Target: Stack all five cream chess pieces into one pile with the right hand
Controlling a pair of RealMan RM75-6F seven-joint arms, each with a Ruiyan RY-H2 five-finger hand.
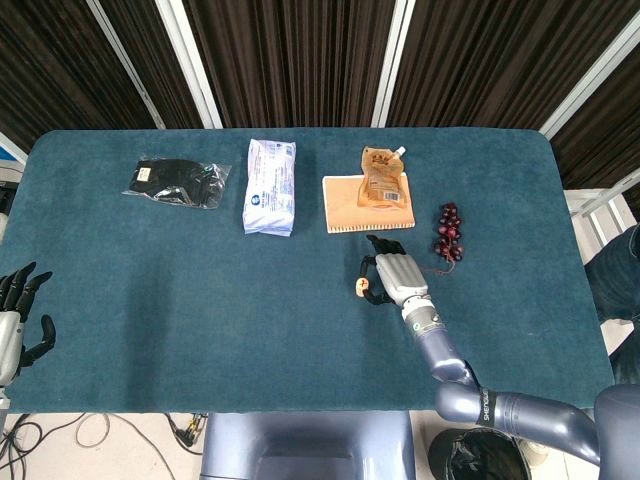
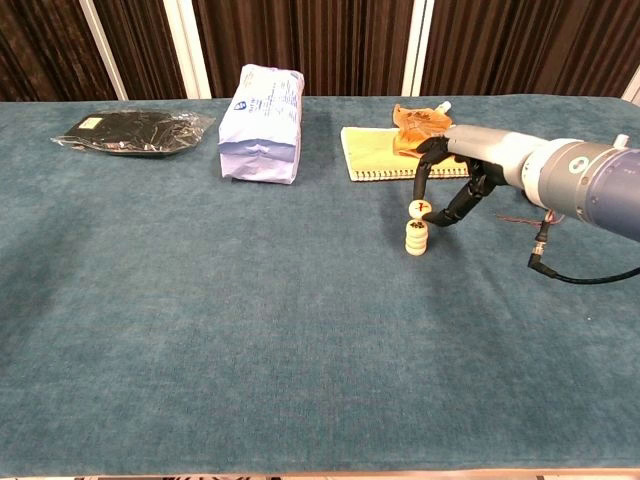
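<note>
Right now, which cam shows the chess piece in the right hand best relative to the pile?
Chest view. From the side, the held piece sits pinched in the right hand, just above the pile. In the head view, looking down, the held piece covers the pile, and piece and pile merge into one cream spot.
</note>
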